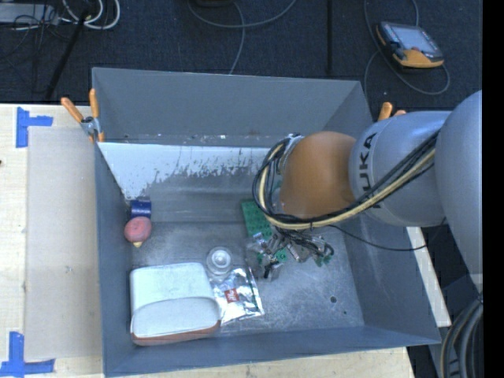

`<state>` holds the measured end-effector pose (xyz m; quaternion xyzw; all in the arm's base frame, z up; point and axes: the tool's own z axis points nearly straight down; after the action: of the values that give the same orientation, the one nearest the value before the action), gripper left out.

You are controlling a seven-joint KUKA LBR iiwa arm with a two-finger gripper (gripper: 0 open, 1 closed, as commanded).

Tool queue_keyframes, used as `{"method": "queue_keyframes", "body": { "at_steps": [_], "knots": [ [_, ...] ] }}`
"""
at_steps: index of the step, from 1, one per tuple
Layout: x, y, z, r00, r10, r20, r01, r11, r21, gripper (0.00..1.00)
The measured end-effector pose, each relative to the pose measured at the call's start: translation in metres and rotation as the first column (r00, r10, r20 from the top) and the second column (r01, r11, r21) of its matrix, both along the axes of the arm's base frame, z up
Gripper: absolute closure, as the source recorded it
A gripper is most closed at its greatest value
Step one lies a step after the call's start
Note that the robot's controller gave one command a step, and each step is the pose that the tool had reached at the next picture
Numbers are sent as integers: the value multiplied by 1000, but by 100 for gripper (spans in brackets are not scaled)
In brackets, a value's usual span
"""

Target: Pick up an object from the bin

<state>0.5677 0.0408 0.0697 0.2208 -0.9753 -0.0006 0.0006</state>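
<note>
Nearest us, in the bin's front-left corner, lies a flat white pad with a brownish lower edge, and touching its right side is a crumpled clear-and-silver packet with a round clear cap at its upper end. Just right of that cap is the gripper, low over the floor of the bin. It is a tangle of dark metal and green bits down there, and whether it is open or closed I cannot tell.

No thing is visibly gripped, so the pick looks not yet made. The likeliest candidates are the two neighbours: the packet just in front and to the left, and a flat green piece just behind, half tucked under the wrist.

To do this step well, I would pick one target and centre on it. The packet is crinkly and may slide or fold, so a bite on its bunched middle beats its thin edge. The green piece lies flat and could be hard to get under.

The pose: the arm comes in from the right and bends down steeply — its orange wrist cover and looped cables sit right above the gripper, pointing it almost straight at the floor.

Further off on the left, well clear, a pink ball rests by a small blue thing.
</note>
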Motion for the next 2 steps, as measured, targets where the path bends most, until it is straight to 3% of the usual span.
{"method": "queue_keyframes", "body": {
  "at_steps": [1, 2],
  "knots": [
    [0, 0, 0, 1000, 0, 1, 0, 1000, 0, 0],
    [0, 0, 0, 1000, -1, 1, 1, 1000, 0, 100]
  ]
}}
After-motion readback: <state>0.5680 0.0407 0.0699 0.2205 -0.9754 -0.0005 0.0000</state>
